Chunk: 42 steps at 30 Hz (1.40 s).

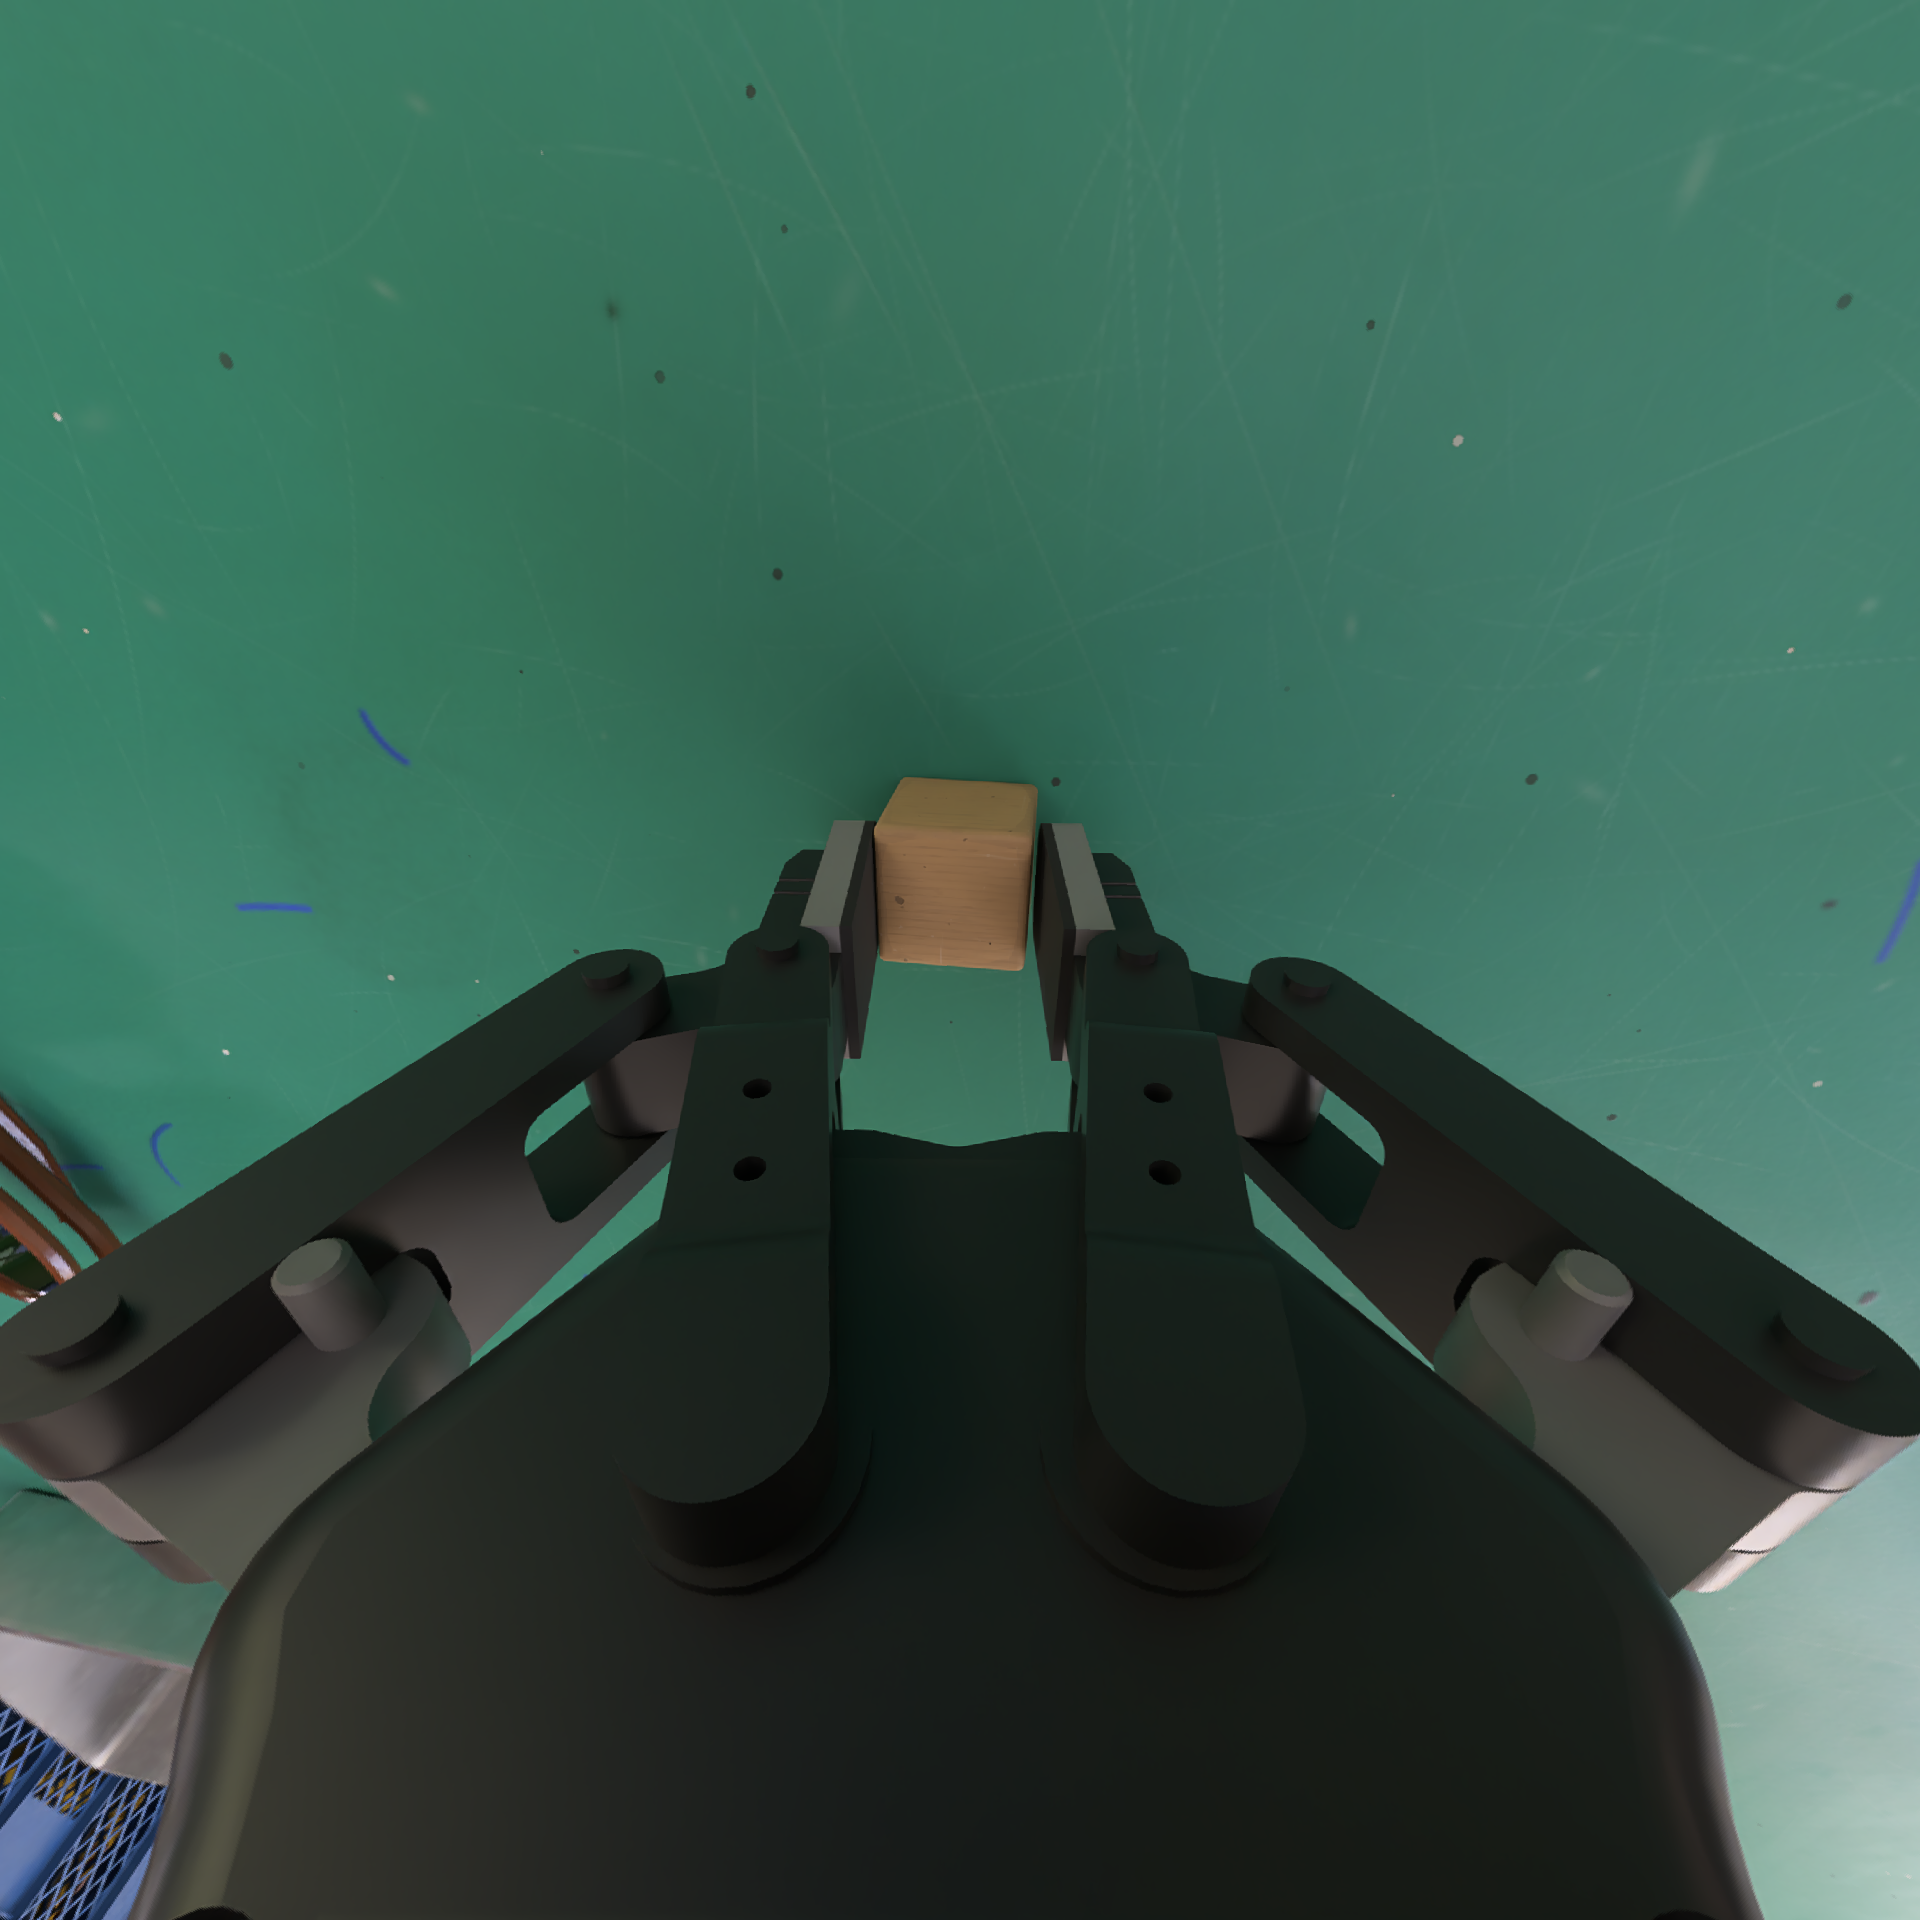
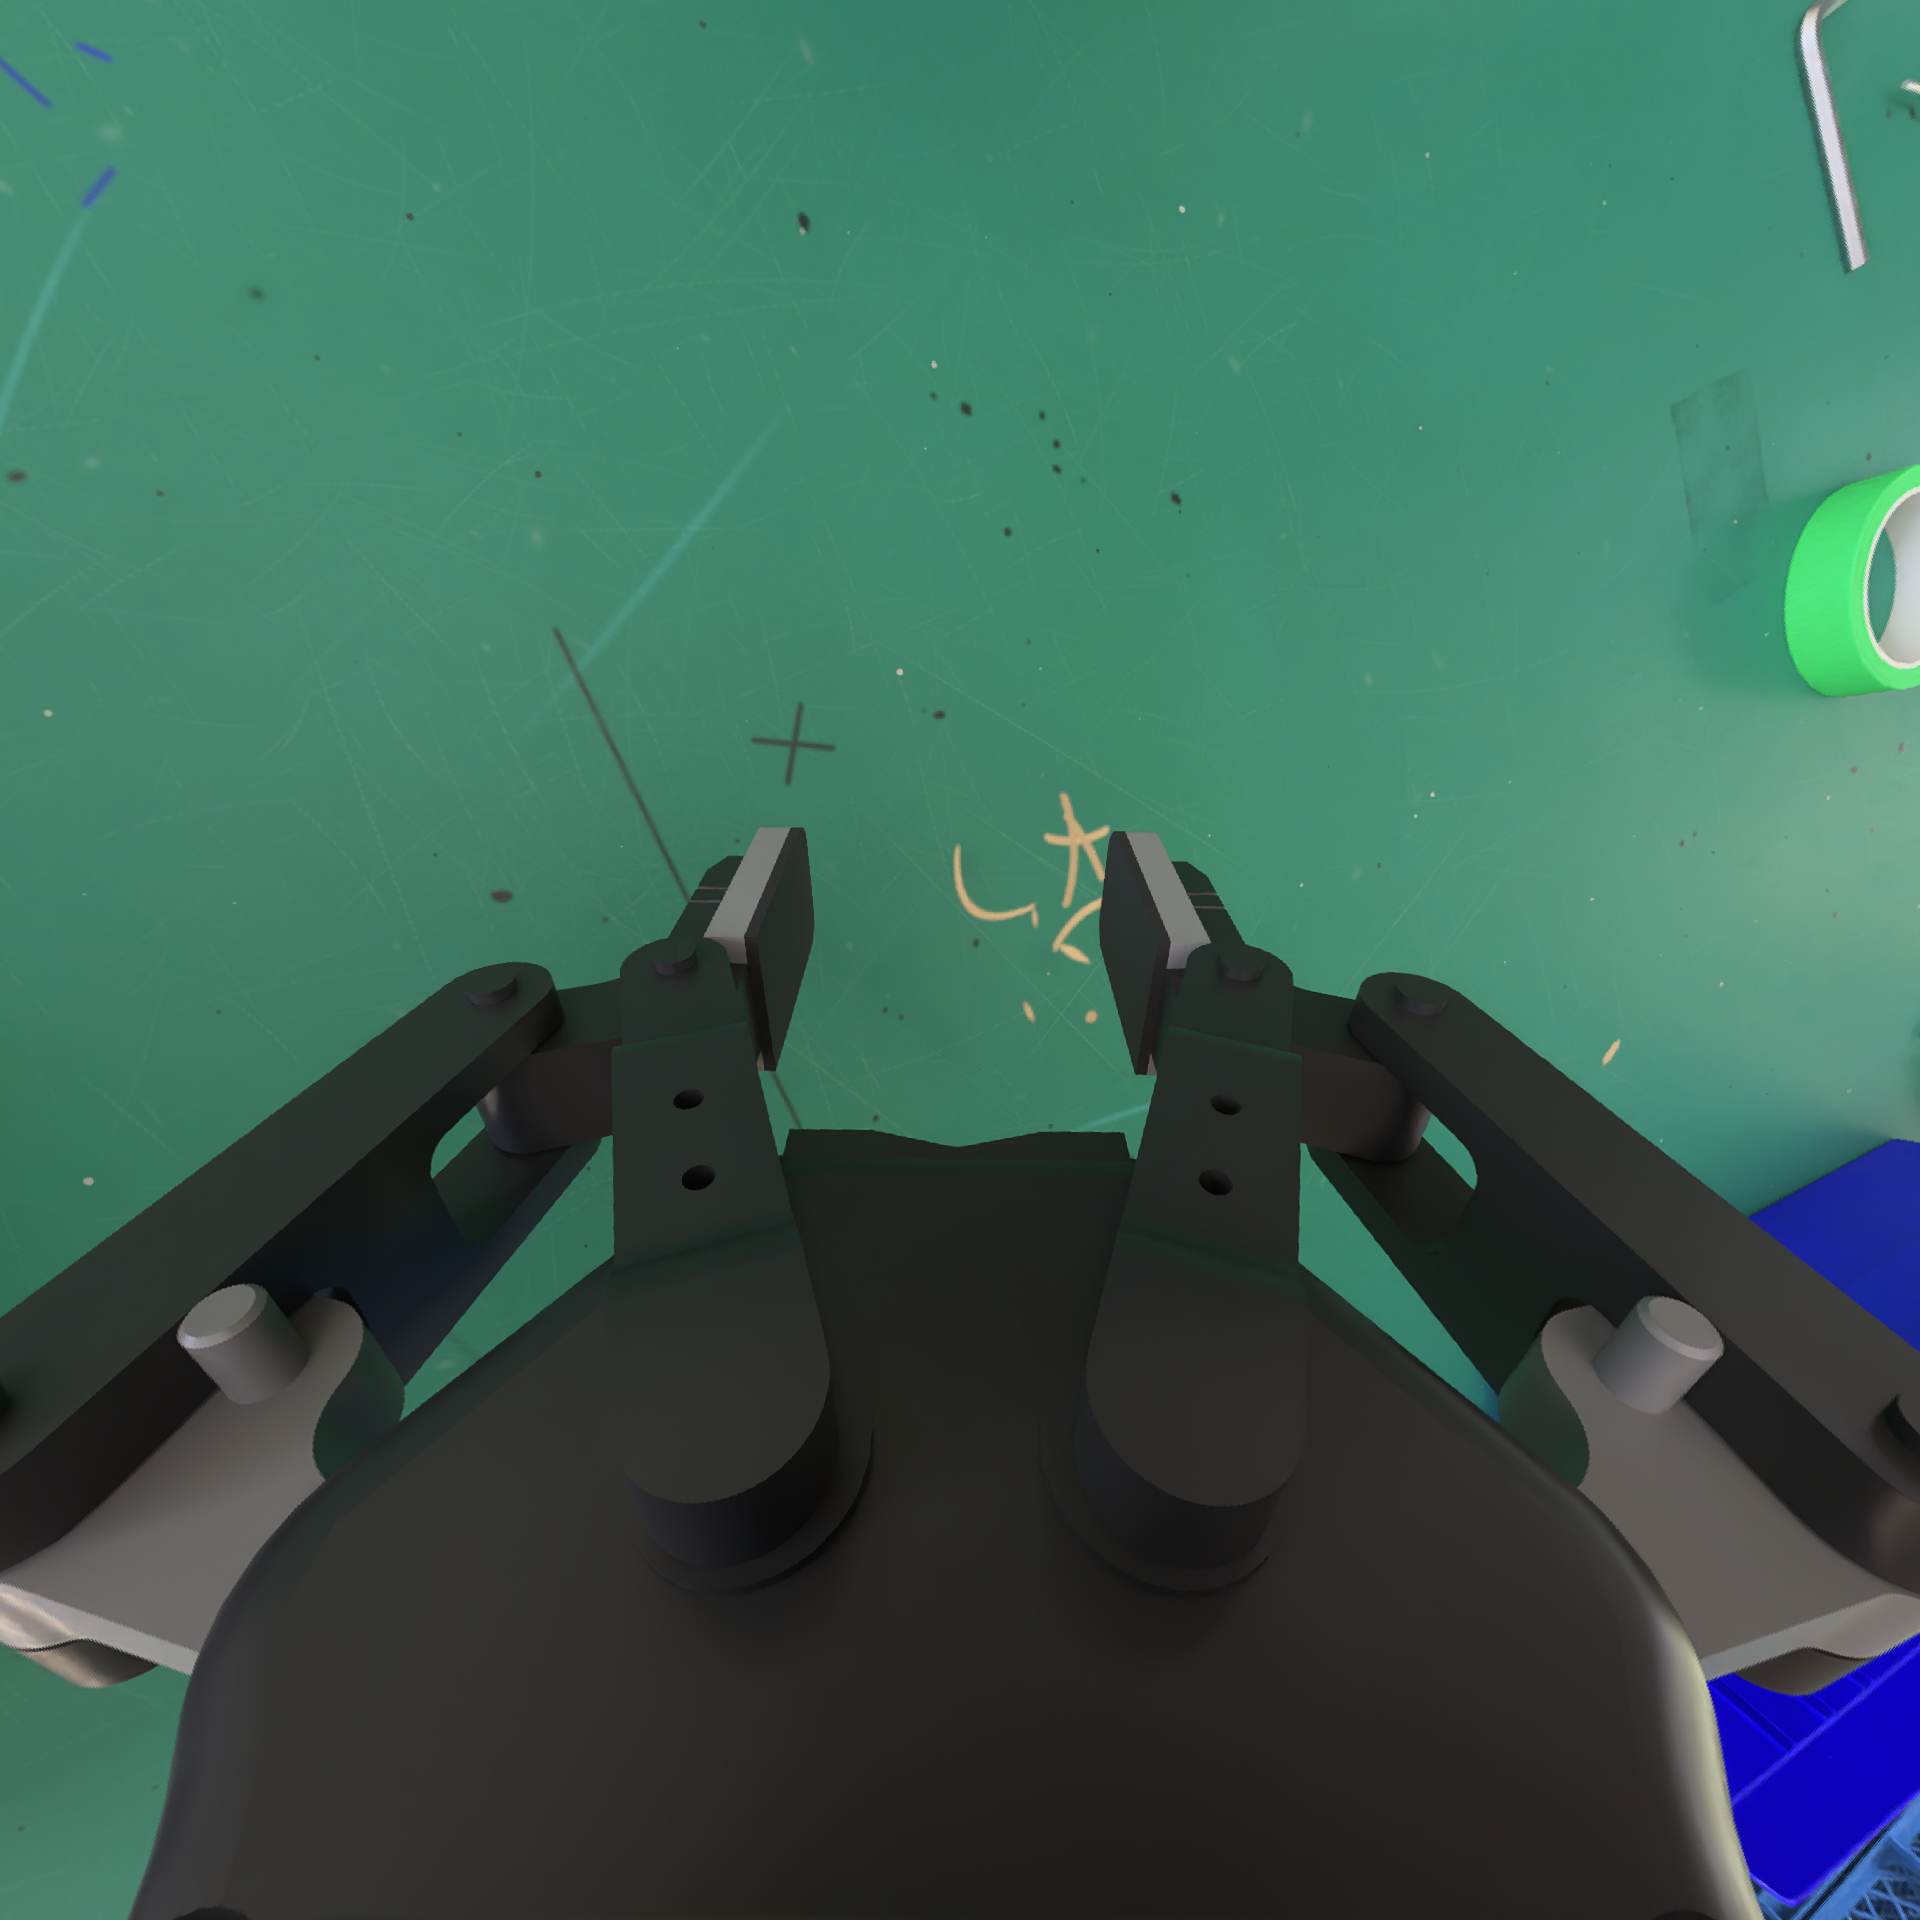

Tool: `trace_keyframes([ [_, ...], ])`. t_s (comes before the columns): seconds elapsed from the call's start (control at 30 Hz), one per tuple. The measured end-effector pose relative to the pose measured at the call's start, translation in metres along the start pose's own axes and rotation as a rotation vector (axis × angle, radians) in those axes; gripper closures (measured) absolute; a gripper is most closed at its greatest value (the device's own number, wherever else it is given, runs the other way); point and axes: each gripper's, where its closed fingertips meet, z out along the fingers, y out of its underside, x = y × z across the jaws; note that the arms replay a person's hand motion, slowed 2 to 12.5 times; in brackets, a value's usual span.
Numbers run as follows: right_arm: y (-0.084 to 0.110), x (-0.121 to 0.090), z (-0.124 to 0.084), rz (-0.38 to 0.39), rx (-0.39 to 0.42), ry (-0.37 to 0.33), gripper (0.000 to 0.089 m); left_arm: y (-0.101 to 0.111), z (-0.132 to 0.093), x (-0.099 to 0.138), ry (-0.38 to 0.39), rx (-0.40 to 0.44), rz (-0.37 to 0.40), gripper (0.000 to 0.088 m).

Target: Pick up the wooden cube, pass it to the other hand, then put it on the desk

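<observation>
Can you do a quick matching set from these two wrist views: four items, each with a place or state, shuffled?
Items:
1. wooden cube
2. right hand
3. green tape roll
4. hex key

Places/states:
A. open, nothing between its fingers
B. on the green desk, top right corner of the right wrist view
C. between the left hand fingers
D. at the right edge of the right wrist view, partly cut off

Pairs: 1-C, 2-A, 3-D, 4-B

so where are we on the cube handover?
Done: nothing certain. In hand: left gripper brackets the tan wooden cube; whether the pads touch it is unclear, as is whether it's lifted off the green desk. Left: the pass to the open, empty right gripper, then placement.
</observation>
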Motion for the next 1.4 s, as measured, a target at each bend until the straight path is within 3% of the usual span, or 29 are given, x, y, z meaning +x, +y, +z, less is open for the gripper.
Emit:
trace_keyframes([
  [0.4,-0.001,-0.001,-0.003,-0.006,0.002,0.008,0.0396,0.001,-0.004,0.010,0.087,0.012,-0.045,0.0619],
  [0.67,-0.005,-0.003,-0.006,-0.012,0.026,0.015,0.0407,-0.005,-0.017,0.014,0.108,0.097,-0.111,0.0619],
  [0.93,-0.015,-0.007,-0.007,-0.032,0.077,0.020,0.0412,-0.013,-0.042,0.022,0.182,0.266,-0.229,0.0619],
  [1.2,-0.037,-0.016,-0.006,-0.072,0.185,0.027,0.0400,-0.026,-0.081,0.040,0.358,0.506,-0.361,0.0620],
  [1.4,-0.060,-0.023,-0.005,-0.101,0.287,0.039,0.0336,-0.033,-0.114,0.055,0.482,0.675,-0.431,0.0620],
])
